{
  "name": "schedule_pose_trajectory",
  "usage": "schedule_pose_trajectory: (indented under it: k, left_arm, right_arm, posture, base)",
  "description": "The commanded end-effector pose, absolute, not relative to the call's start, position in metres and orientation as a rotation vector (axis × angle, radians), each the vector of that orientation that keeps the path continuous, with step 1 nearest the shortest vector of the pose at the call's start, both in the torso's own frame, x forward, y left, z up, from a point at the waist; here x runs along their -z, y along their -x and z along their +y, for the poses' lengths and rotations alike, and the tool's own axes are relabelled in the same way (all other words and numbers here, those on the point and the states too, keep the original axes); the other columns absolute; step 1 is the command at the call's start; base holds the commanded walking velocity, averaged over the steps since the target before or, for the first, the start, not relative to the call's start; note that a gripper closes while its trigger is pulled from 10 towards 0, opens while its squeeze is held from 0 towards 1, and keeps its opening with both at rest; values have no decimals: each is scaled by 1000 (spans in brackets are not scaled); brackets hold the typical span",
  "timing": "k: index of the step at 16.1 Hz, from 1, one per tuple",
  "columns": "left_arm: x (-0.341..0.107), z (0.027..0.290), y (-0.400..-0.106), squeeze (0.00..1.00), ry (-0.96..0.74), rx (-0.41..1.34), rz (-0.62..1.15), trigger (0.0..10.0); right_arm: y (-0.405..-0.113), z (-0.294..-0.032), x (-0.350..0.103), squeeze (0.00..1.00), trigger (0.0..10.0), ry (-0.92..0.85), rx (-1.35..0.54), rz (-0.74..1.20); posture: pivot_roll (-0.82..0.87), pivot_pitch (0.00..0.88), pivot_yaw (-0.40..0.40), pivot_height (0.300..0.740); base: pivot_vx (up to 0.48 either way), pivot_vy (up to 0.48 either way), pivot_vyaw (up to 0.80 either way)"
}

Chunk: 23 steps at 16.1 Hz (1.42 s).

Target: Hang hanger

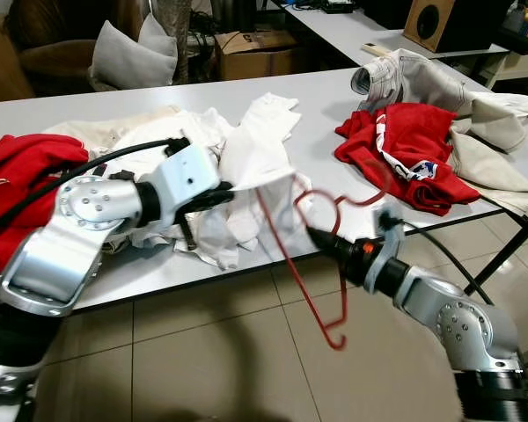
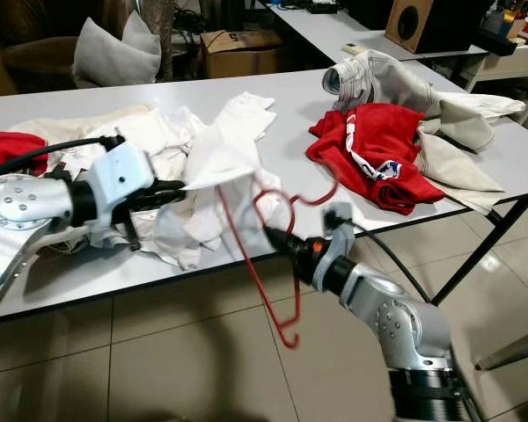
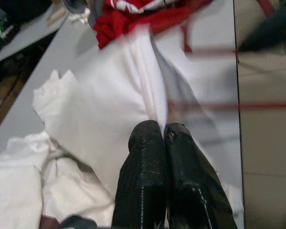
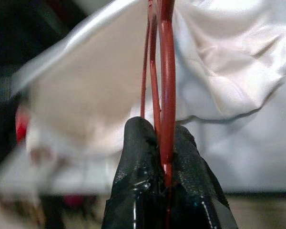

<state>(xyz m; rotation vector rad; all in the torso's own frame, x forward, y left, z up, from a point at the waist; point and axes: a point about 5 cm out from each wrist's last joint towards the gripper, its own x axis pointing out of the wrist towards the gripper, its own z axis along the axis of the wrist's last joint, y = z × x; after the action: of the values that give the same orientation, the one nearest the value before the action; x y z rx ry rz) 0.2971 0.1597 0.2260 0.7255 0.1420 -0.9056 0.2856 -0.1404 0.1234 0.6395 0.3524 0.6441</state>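
The right gripper (image 4: pixel 163 157) is clamped on the thin red wire hanger (image 1: pixel 308 264), its two black fingers pinching the wire between them, and it holds the hanger out past the near edge of the table so that the frame dangles over the floor with one end reaching up toward the cloth. The left gripper (image 3: pixel 163 143), fingers pressed together, has pinched a fold of the white fabric garment (image 1: pixel 260 149) and lifts it off the heap — a hold that looks meant to keep the cloth taut and open while the hanger is worked into it, since the hanger's upper wire lies against the lifted white fold. I judge the step in hand to be threading the garment onto the hanger, with the hanging itself not yet done. Both arms reach in from the near side, the left from the left, the right from the right. The long grey table (image 1: pixel 334 97) carries more laundry: a red garment (image 1: pixel 18 176) at the near left, a red shirt with a printed stripe (image 1: pixel 414 149) to the right, and pale beige trousers (image 1: pixel 458 105) beyond it at the far right. Beneath lies a beige tiled floor (image 1: pixel 211 352); farther back stand a grey cushion (image 1: pixel 132 53), a brown cardboard box (image 1: pixel 255 48) and a wooden speaker (image 1: pixel 431 22) on a second table.
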Motion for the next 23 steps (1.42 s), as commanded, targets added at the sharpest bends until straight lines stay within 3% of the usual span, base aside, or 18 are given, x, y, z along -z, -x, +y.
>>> schedule_pose_trajectory:
  k: [1, 2, 4, 12, 20, 23]
  left_arm:
    - [-222, 152, -293, 0, -728, 961, 138, 0]
    - [-221, 150, -293, 0, -723, 969, 137, 0]
    - [-205, 124, -285, 0, -671, 1065, 130, 0]
    - [-190, 111, -270, 0, -658, 1172, 168, 0]
    - [-198, 102, -250, 0, -472, 1334, 187, 0]
    - [-219, 88, -274, 0, -368, 1189, 32, 0]
  right_arm:
    - [-292, -144, -124, 0, 10000, -746, -575, 339]
    - [-292, -142, -124, 0, 10000, -772, -572, 342]
    - [-303, -112, -121, 0, 10000, -1026, -560, 357]
    - [-339, -102, -136, 0, 10000, -1315, -421, 264]
    - [-358, -101, -144, 0, 10000, -1300, -318, 201]
    - [-353, -83, -146, 0, 10000, -1167, -395, 246]
  posture:
    - [-136, 0, 2, 740]
    - [-136, 0, 2, 740]
    - [-136, 0, 10, 740]
    - [-107, 0, 9, 740]
    - [-97, 0, -7, 740]
    - [-100, 0, -6, 740]
  base:
    - [0, 0, 0]
    - [0, 0, 0]
    - [0, 0, 0]
    - [0, 0, 0]
    - [0, 0, 0]
    - [0, 0, 0]
